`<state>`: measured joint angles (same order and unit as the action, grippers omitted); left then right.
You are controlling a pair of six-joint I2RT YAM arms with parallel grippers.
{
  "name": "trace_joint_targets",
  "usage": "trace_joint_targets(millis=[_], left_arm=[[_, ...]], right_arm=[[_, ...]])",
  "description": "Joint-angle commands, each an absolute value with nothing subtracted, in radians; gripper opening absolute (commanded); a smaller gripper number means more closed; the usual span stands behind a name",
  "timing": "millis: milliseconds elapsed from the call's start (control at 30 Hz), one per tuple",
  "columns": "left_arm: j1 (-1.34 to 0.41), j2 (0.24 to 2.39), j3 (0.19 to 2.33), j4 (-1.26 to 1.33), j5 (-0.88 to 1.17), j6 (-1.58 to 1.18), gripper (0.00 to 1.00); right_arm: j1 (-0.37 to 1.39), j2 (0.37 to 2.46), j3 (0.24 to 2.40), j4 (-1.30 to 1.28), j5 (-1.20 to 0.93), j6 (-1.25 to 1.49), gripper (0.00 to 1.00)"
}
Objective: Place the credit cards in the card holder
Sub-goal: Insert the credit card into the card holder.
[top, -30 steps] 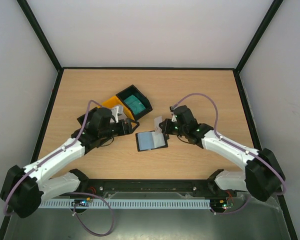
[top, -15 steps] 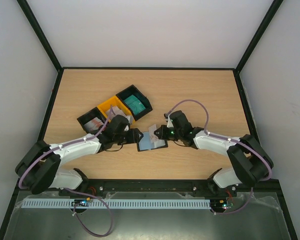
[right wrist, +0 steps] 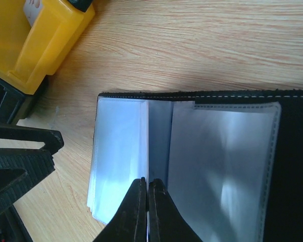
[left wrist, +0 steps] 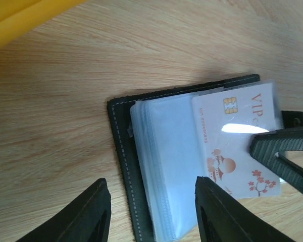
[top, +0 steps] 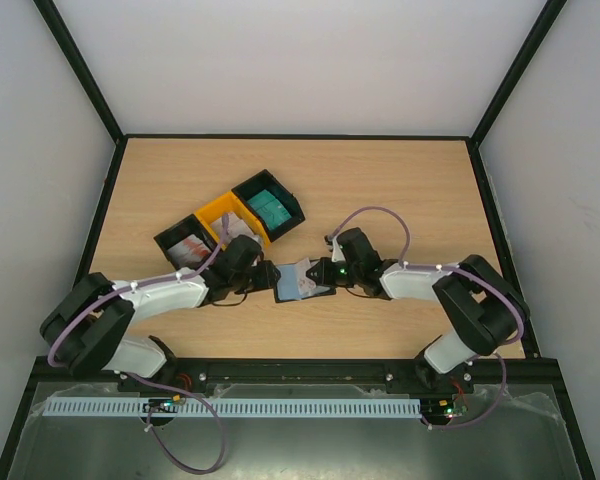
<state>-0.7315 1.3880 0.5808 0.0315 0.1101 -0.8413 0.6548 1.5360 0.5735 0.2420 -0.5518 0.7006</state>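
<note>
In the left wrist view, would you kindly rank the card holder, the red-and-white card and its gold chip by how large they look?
1. card holder: largest, even with its lower part cut off by the frame.
2. red-and-white card: smaller, lying over the holder's sleeves.
3. gold chip: clearly smallest.

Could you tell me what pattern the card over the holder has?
White card with red blossoms; left wrist view.

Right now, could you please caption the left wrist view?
Right gripper holds a VIP card over the open card holder.

Black bins [top: 283, 193]: two. Yellow bin [top: 215, 212]: one. Card holder [left wrist: 125, 166]: one. VIP card [left wrist: 237, 136]: one.
</note>
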Motion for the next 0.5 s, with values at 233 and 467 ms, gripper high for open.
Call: trace_joint_targets(millis=[233, 467], left_arm=[[-0.76, 1.45, 0.545, 0.032, 0.053, -0.891, 0.41], [-0.778, 1.484, 0.562, 0.022, 0.057, -0.893, 0.33]], right_arm=[[0.652, 1.611, 0.513, 0.358, -0.56, 0.779, 0.02], [0.655, 1.656, 0.487, 0.385, -0.561, 0.822, 0.02]])
